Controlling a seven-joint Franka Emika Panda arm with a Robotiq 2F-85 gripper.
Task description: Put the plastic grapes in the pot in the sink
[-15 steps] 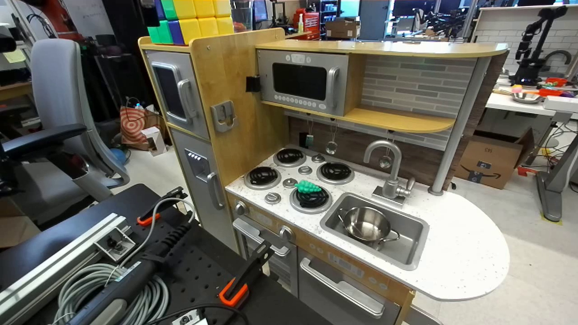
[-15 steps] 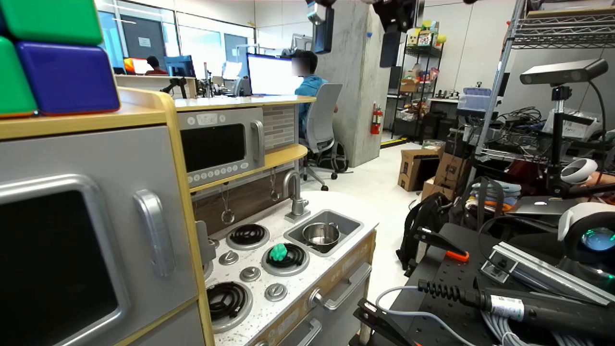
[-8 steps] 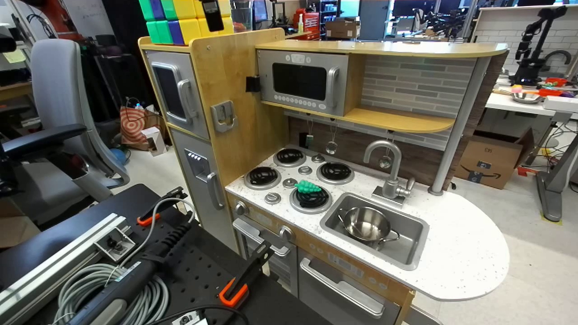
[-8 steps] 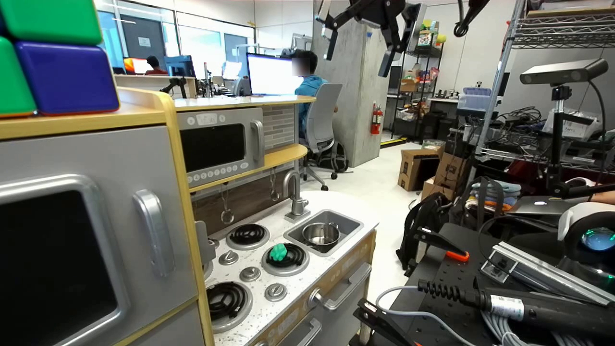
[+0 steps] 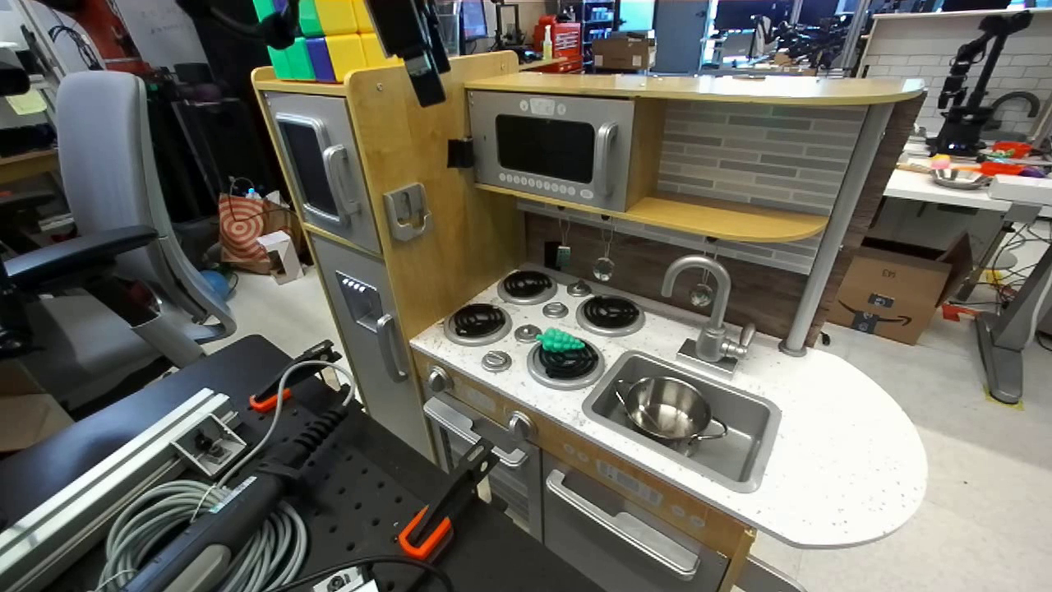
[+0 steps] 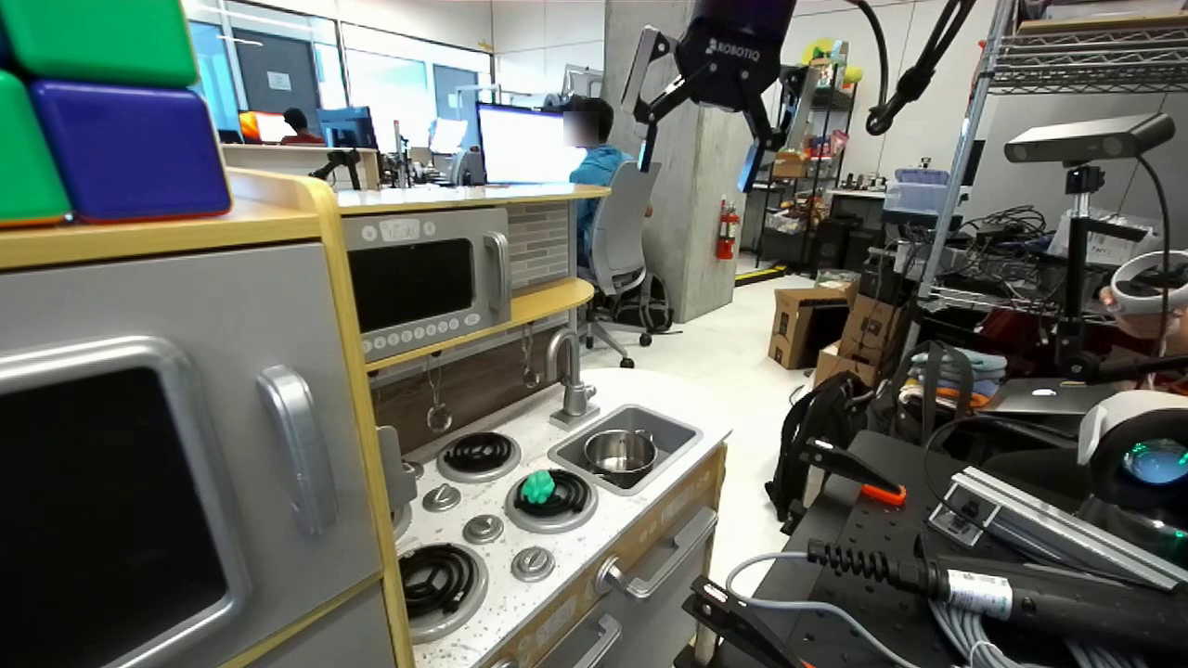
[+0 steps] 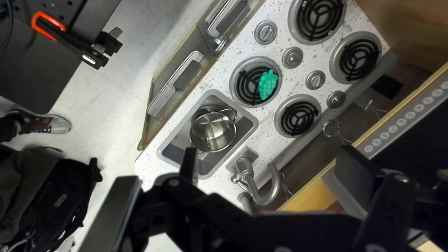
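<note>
Looking down through the wrist view, we found the plastic grapes (image 7: 267, 84) lying on the black burner (image 7: 245, 85) nearest the sink (image 7: 175, 146). We saw the shiny pot (image 7: 212, 132) resting inside that sink, near the grapes but apart from them, with the curved faucet (image 5: 721, 306) rising from the speckled white bench (image 5: 842, 456) just beside it. In an exterior view, we saw our pincer (image 6: 698, 164) spread wide, its two jaws well apart, hanging far higher than the bench.
</note>
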